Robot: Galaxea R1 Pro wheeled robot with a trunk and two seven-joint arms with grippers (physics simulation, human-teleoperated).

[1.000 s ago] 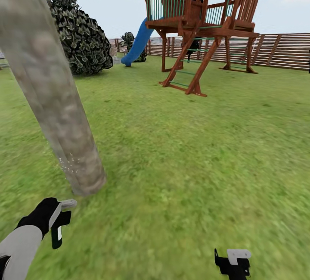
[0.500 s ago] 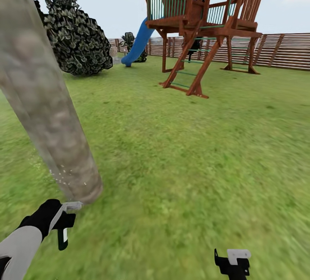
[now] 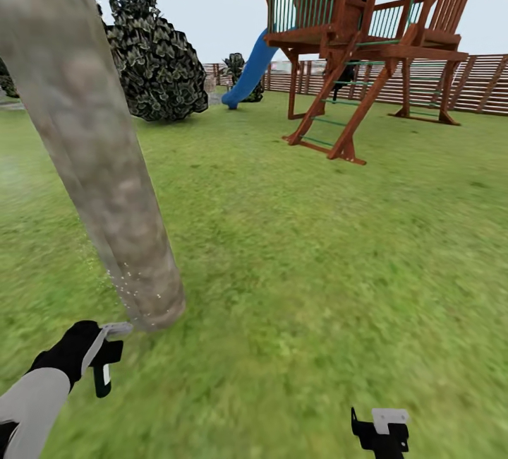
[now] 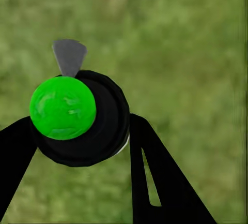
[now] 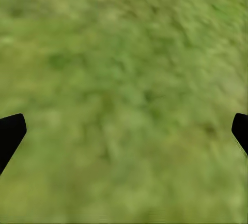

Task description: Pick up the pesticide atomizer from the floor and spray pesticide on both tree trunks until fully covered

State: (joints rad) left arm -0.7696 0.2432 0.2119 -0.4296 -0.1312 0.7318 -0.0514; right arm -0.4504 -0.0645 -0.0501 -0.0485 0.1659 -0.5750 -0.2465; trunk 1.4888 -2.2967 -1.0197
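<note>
A thick tree trunk [image 3: 92, 148] with mottled grey-tan bark rises at the left of the head view. Tiny white specks of pesticide [image 3: 137, 289] dot its base. Just in front of that base, my left gripper [image 3: 106, 361] is shut on the pesticide atomizer [image 3: 113, 332], whose grey nozzle points toward the trunk. In the left wrist view the atomizer [image 4: 88, 125] is a round black body with a green spot, clamped between my black fingers [image 4: 155, 177]. My right gripper [image 3: 381, 427] hangs low over grass [image 5: 124, 94], open with nothing in it.
A reddish wooden playset [image 3: 360, 42] with a blue slide [image 3: 250, 70] stands ahead on the lawn. A dark leafy bush [image 3: 159, 63] sits behind the trunk. A slatted wooden fence [image 3: 480, 81] closes the far side. Open grass [image 3: 317, 254] lies to the right.
The whole head view has shifted, so trunk and playset sit further right: the camera moved. My left gripper keeps the atomizer at the trunk's base, where specks still show. The right gripper is unchanged.
</note>
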